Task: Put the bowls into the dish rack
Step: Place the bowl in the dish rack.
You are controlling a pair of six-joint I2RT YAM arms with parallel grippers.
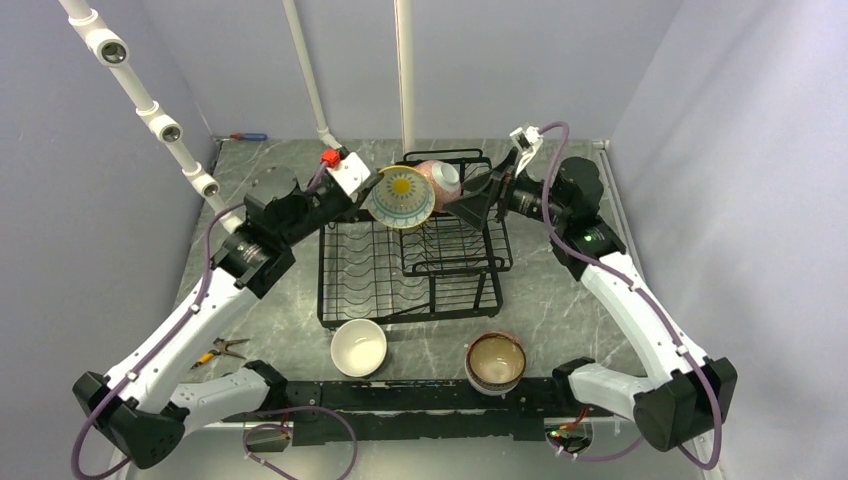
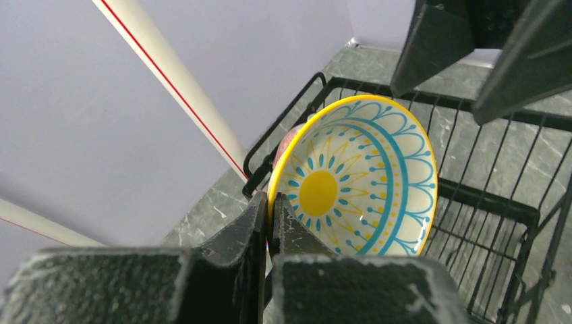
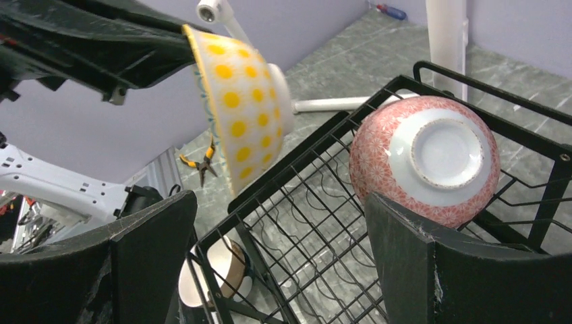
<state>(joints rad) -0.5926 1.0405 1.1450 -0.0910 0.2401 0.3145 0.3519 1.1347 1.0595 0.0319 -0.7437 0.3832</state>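
Your left gripper [image 2: 270, 209] is pinching the yellow bowl [image 2: 357, 179] by its rim, fingers pressed together with only the bowl wall between them. The bowl hangs on edge at the left side of the basket [image 1: 470, 250], the raised tier of the rack [image 1: 410, 295]. Its mouth faces back toward you and up. Its dotted underside and foot face away, toward the right arm. The move ahead turns on this: the bowl stands almost upright, with the pinched part of the rim toward the left arm and the free part toward the basket floor. From the gripper, the open slot lies down and to the right. The pink bowl [image 3: 426, 158] already lies in the basket just beyond, tipped with its foot toward the right gripper [image 3: 280, 223]. From the right wrist the two bowls look apart, though the gap is small. That gripper hovers spread wide and empty at the basket's right side, ready to take the bowl from the left one. I judge you should then lower the bowl and lean it against the wires, not the pink bowl, before you let go. The wire floor is open and springy, and a glazed rim may slide on it. A white bowl [image 1: 359, 347] and a brown-rimmed stack [image 1: 496, 362] wait on the table [image 1: 570, 300] by the arm bases, well clear. The pipe [image 1: 405, 70] stands close behind the basket, so keep the wrist low.
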